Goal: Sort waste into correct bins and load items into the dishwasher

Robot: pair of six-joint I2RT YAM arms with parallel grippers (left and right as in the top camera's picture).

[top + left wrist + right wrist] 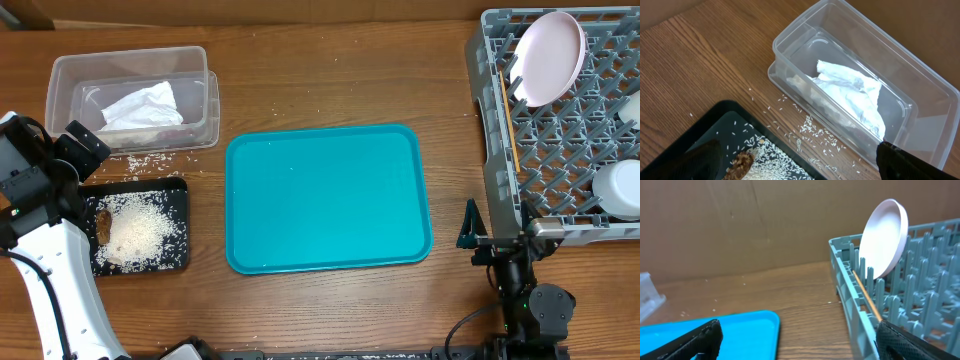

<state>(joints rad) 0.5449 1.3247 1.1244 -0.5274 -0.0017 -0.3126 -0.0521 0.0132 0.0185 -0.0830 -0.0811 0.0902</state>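
Wooden table (330, 80) — left arm (45, 250) by black tray (176, 200), right arm (525, 290) low beside grey rack (560, 140) — fingers (910, 162) of both open

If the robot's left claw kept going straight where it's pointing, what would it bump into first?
Probably the near wall of the clear tub holding the napkin, just past the spilled rice. Depth is hard to judge, so it might touch the table first.

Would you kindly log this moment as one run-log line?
left gripper: open, by black rectangular tray holding rice | right gripper: open, beside grey plastic dish rack | crumpled white paper napkin: in clear plastic tub
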